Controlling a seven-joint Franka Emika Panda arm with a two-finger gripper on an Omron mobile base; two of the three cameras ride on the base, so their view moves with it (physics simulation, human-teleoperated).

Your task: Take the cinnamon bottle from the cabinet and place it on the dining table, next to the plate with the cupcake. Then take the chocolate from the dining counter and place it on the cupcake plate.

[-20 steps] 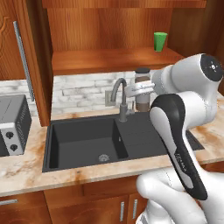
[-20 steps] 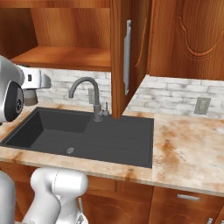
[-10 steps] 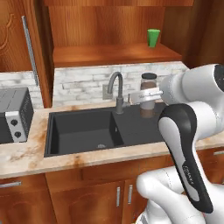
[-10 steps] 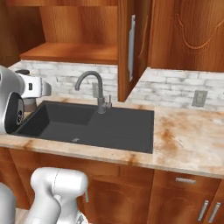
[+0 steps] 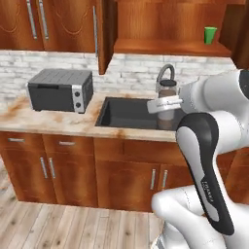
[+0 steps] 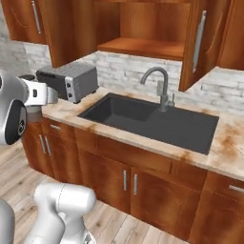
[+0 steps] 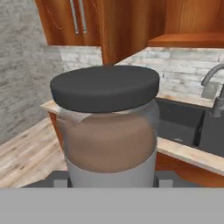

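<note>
The cinnamon bottle, with its dark cap, brown contents and pale grey band, stands upright between my fingertips. My gripper is shut on it. In the left base view the gripper carries the bottle in the air in front of the counter and sink. The reddish-brown cabinet stands open above, its shelf beside the door with the metal handle. The dining table, the dining counter, the plate, the cupcake and the chocolate are out of view.
A green cup stands on the cabinet shelf. A dark sink with a faucet is set in the marbled counter. A grey toaster oven sits left of it. Wooden floor lies in front of the base cabinets.
The base has driven and turned, so both base views shifted: sink and cabinet slid sideways and the toaster oven and floor came into sight. The bottle stays in the gripper.
</note>
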